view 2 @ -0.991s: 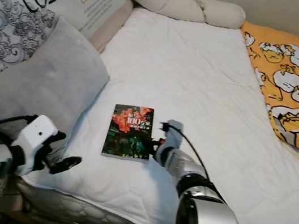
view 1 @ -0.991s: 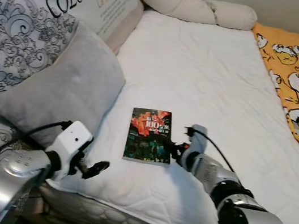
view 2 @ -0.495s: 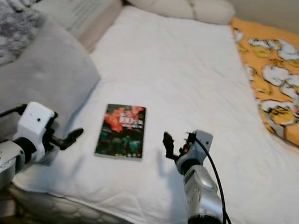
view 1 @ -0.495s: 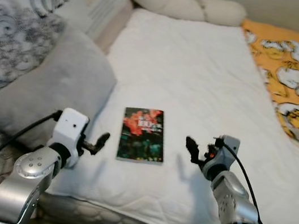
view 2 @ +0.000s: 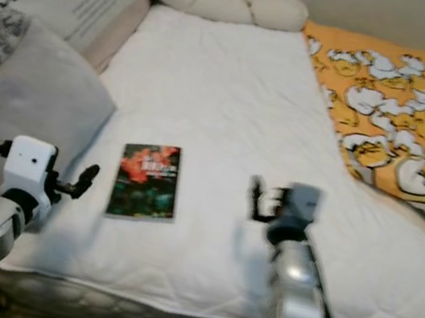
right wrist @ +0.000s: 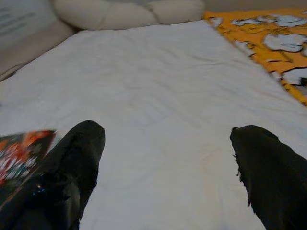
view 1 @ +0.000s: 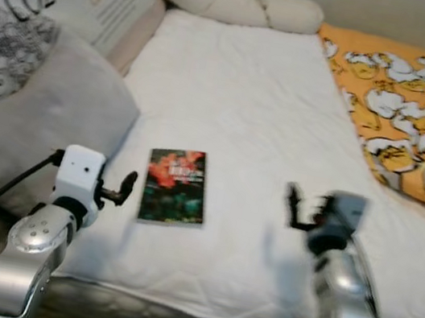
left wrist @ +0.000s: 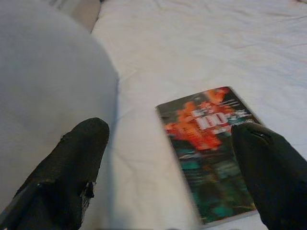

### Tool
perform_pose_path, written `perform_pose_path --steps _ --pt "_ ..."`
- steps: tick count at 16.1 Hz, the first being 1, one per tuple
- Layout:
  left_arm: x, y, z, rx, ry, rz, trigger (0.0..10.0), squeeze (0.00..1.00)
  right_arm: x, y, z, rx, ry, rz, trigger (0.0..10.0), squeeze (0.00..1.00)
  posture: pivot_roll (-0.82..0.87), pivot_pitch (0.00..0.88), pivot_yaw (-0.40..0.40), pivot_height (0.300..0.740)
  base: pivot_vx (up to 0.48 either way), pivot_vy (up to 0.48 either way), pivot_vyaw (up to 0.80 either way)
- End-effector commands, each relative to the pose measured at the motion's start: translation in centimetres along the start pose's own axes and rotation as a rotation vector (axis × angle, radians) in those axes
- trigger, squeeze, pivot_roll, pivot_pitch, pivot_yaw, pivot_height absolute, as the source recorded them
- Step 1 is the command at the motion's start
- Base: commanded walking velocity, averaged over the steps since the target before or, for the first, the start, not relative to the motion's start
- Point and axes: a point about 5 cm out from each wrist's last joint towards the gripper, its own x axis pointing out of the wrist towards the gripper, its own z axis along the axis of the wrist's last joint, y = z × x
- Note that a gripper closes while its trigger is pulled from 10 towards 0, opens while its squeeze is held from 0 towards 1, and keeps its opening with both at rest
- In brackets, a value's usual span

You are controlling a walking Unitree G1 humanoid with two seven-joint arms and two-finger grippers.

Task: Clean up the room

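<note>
A white quilted mattress (view 1: 248,91) holds a grey cushion (view 1: 39,122) and an orange duck-print blanket (view 1: 399,117). A dark red-covered book (view 1: 175,186) lies flat between the left gripper (view 1: 124,190) and right gripper (view 1: 296,208), both spread open, empty.

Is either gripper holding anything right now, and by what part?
Nothing is held. The left gripper and right gripper are both open above the bed, and the book lies flat between them.
</note>
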Motion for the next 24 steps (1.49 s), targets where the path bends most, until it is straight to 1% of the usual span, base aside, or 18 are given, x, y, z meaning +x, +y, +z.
perform_pose_path --steps 1,3,6,8,11,14,16,17,18,22,24 --pt "0.2 -0.5 0.0 0.006 -0.003 -0.016 10.0 0.00 -0.3 -0.9 0.4 -0.022 -0.006 -0.044 10.0 1.00 -0.02 0.000 0.011 0.740 0.000 -0.311 0.00" --pt "0.0 -0.1 0.1 0.005 -0.008 0.009 10.0 0.00 0.0 -0.4 0.4 -0.045 0.004 -0.024 10.0 1.00 -0.01 0.000 -0.002 0.740 0.000 -0.304 0.00" --pt "0.1 0.3 0.6 -0.002 -0.026 0.026 10.0 0.00 0.1 0.5 0.9 -0.121 0.005 0.042 10.0 1.00 0.01 0.000 -0.020 0.740 0.000 -0.299 0.00" --pt "0.5 0.1 0.8 0.002 -0.034 0.025 10.0 0.00 0.1 0.5 0.9 -0.086 0.010 0.023 10.0 1.00 0.01 0.000 -0.015 0.740 0.000 -0.298 0.00" --pt "0.6 0.1 0.9 -0.012 -0.038 0.029 10.0 0.00 0.1 0.8 0.9 -0.085 0.014 0.038 10.0 1.00 0.01 0.000 -0.016 0.740 0.000 -0.296 0.00" --pt "0.6 0.0 0.8 -0.075 -0.022 0.030 10.0 0.00 0.1 1.0 1.0 -0.089 0.014 0.048 10.0 1.00 0.01 0.000 -0.016 0.740 0.000 -0.299 0.00" --pt "0.7 -0.2 0.8 -0.105 -0.014 0.027 10.0 0.38 0.1 1.0 1.0 -0.089 0.015 0.050 10.0 1.00 0.01 0.000 -0.018 0.740 0.000 -0.306 0.00" --pt "0.7 -0.2 0.8 -0.107 -0.014 0.028 10.0 0.94 0.1 0.9 1.0 -0.088 0.016 0.049 10.0 1.00 0.01 0.000 -0.017 0.740 0.000 -0.315 0.00" --pt "0.7 -0.2 0.9 -0.105 -0.013 0.030 10.0 1.00 0.1 0.9 1.0 -0.088 0.016 0.047 10.0 1.00 0.01 0.000 -0.017 0.740 0.000 -0.319 0.00" --pt "0.8 -0.1 1.1 -0.062 -0.022 0.035 10.0 0.98 0.2 1.0 1.1 -0.086 0.018 0.046 10.0 1.00 0.01 0.000 -0.017 0.740 0.000 -0.325 0.00" --pt "0.9 -0.2 1.1 -0.060 -0.025 0.035 10.0 0.98 0.2 1.0 1.1 -0.101 0.020 0.048 10.0 1.00 0.01 0.000 -0.017 0.740 0.000 -0.321 0.00"
